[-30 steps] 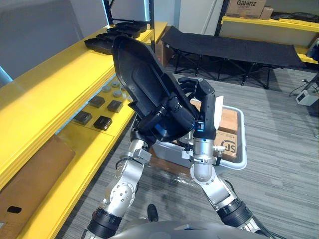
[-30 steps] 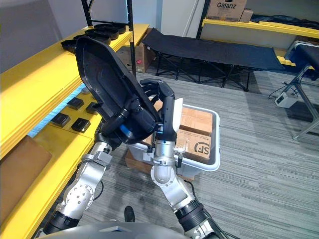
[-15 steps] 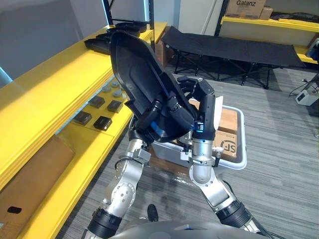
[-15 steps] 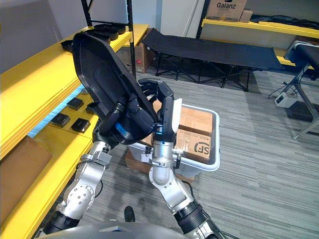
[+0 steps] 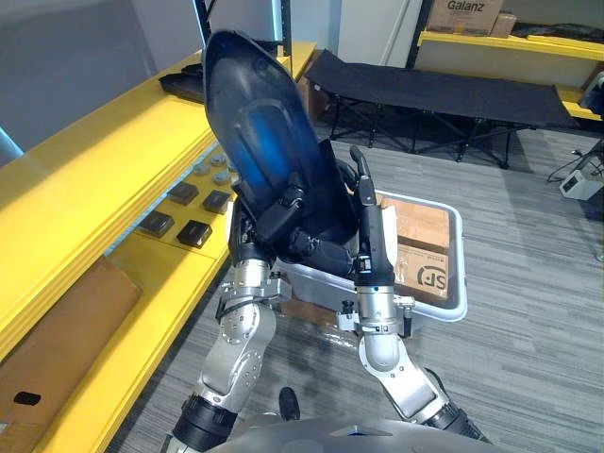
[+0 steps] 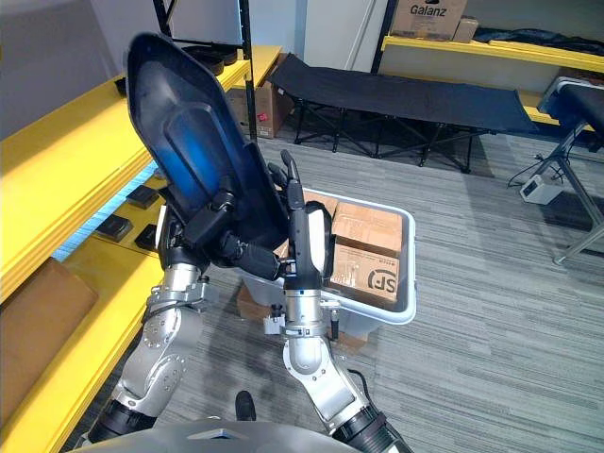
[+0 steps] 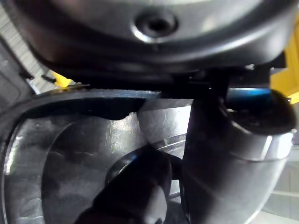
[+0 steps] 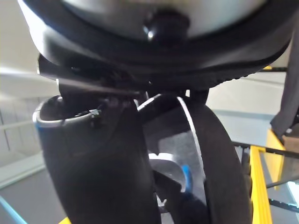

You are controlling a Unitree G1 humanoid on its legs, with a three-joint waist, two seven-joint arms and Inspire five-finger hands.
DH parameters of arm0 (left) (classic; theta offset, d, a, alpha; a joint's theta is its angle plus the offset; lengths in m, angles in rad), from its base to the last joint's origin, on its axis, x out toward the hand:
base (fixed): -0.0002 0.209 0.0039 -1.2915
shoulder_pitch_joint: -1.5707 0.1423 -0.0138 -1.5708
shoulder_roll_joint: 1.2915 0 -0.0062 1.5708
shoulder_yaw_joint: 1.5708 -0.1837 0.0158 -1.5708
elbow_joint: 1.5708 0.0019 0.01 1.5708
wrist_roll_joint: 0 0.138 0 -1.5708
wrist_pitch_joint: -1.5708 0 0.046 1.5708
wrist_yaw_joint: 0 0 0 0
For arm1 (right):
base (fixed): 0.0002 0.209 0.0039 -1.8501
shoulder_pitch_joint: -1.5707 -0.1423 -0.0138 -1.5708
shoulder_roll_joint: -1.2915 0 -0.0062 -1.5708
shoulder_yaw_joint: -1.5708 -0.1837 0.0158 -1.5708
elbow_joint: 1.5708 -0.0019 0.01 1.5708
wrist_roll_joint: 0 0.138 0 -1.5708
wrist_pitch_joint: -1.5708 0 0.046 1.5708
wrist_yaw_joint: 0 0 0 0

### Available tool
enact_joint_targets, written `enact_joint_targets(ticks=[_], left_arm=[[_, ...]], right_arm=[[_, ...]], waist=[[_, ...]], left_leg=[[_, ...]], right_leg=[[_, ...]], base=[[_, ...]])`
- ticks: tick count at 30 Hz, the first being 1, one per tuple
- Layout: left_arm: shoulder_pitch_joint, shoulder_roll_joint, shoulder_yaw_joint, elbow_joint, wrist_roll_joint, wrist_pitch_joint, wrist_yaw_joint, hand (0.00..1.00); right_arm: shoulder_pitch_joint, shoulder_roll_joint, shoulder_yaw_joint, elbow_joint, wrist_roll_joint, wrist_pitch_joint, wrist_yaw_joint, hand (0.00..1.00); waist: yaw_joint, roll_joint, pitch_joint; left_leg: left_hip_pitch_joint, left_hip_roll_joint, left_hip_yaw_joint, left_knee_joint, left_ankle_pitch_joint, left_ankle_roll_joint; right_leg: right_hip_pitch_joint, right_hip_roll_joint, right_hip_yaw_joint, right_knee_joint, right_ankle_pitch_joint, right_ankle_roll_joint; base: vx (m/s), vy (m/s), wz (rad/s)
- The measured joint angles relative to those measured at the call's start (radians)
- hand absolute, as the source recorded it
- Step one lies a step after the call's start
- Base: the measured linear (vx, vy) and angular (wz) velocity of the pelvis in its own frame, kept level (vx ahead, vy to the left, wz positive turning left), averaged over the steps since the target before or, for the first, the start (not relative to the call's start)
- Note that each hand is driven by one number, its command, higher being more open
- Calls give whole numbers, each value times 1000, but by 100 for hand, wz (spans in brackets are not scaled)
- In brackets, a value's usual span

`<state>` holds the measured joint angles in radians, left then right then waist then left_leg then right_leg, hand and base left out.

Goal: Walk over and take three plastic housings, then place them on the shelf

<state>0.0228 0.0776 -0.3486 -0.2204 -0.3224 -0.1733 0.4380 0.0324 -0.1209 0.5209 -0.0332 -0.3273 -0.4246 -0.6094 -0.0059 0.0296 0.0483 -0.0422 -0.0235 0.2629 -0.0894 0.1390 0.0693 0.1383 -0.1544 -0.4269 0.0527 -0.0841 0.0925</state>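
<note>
The left hand (image 5: 283, 209) is clamped on the lower part of a large black plastic housing (image 5: 260, 123), shaped like an oval shell, with its thumb laid over the hollow inner face; the left wrist view shows that thumb pressed against the glossy inside. The right hand (image 5: 366, 222) stands edge-on at the housing's three o'clock side, its fingers straight and pointing up, opening just off the shell's edge rather than curled round it. Between the two hands the housing stands nearly upright in the air, its top leaning toward eleven o'clock, its hollow side facing the robot.

At nine o'clock from the hands runs a long yellow shelf (image 5: 104, 142). Far along its upper level, at about eleven o'clock, lie more black plastic housings (image 5: 184, 83). On the lower level sit small dark square blocks (image 5: 195, 232) and a few grey round pieces (image 5: 215, 168), with a flat brown sheet (image 5: 57, 330) nearer, at eight o'clock.

At four o'clock, on the grey floor, is a white plastic bin (image 5: 460, 274) holding brown cardboard boxes (image 5: 425, 269). At one o'clock, well apart, stands a black folding cot (image 5: 444, 92).
</note>
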Motion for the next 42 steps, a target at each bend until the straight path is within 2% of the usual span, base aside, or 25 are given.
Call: enact_joint_targets(ticks=[7, 11, 16, 19, 23, 25, 27, 29, 32, 36, 40, 42], left_arm=[[25, -1, 43, -25, 219, 17, 84, 0], [51, -1, 63, -23, 337, 31, 137, 0], [103, 4, 107, -18, 413, 31, 160, 0], [107, 11, 140, 12, 416, 31, 171, 0], [109, 23, 191, 73, 443, 30, 176, 0], [113, 24, 210, 80, 442, 29, 175, 0], [141, 23, 234, 80, 412, -4, 163, 0], [189, 17, 252, 68, 331, -45, 126, 0], [246, 1, 260, 32, 236, -70, 75, 0], [307, -22, 287, -51, 180, -90, 24, 0], [309, -22, 324, -109, 157, -134, -10, 0], [309, -22, 332, -128, 141, -137, -28, 0]], right_arm=[[15, 3, -22, 0, 40, 31, 18, 100], [36, 3, -39, 0, 153, 24, 85, 100], [39, 3, -42, -6, 443, -52, 267, 100], [47, 8, -68, -46, 555, -55, 362, 100], [95, 12, -152, -170, 630, -51, 436, 100], [114, 15, -202, -197, 629, -35, 439, 100], [157, 23, -285, -203, 620, 28, 437, 100], [242, 22, -373, -180, 551, 125, 445, 100], [347, -3, -460, -108, 540, 193, 474, 100], [378, -1, -535, -78, 572, 210, 473, 100], [358, 1, -560, -78, 571, 231, 464, 100], [352, 7, -558, -78, 571, 246, 466, 100]], waist=[[0, 0, 0], [0, 2, 1], [-1, 3, 1], [2, 5, 3], [0, 9, 5], [0, 9, 5], [-13, 9, 5], [-24, 15, 12], [-25, 27, 25], [-27, 32, 37], [-24, 15, 47], [-24, 10, 51]], left_leg=[[0, 0, 0, 0, -1, -1], [0, 1, 2, 0, -1, -2], [0, 4, 11, 0, -5, -6], [0, 6, 18, 0, -7, -10], [0, 9, 32, 0, -11, -14], [0, 12, 41, 0, -12, -15], [0, 14, 45, 0, -13, -15], [0, 16, 46, 0, -14, -16], [0, 17, 47, 0, -14, -16], [0, 21, 50, 0, -14, -17], [1, 30, 56, 0, -13, -20], [0, 33, 59, 0, -13, -21]], right_leg=[[0, 0, 1, 0, 0, 0], [-1, 1, 4, 0, 0, 0], [-6, 1, 14, 1, -1, -1], [-10, 1, 21, 2, -2, -2], [-20, 1, 36, 8, -3, -4], [-29, 1, 48, 15, -5, -7], [-32, 1, 53, 16, -7, -9], [-32, 1, 54, 16, -9, -12], [-33, 2, 54, 15, -10, -13], [-35, 5, 60, 14, -10, -14], [-38, 13, 67, 15, -11, -17], [-40, 15, 70, 16, -12, -18]], base=[[0, 0, 0], [0, 0, -1], [0, 0, -5], [4, 0, -7], [26, 4, -11], [20, 5, -17], [23, 5, -8], [32, 5, -2], [39, 0, -2], [37, -4, -4], [27, -8, -5], [24, -10, -6]])
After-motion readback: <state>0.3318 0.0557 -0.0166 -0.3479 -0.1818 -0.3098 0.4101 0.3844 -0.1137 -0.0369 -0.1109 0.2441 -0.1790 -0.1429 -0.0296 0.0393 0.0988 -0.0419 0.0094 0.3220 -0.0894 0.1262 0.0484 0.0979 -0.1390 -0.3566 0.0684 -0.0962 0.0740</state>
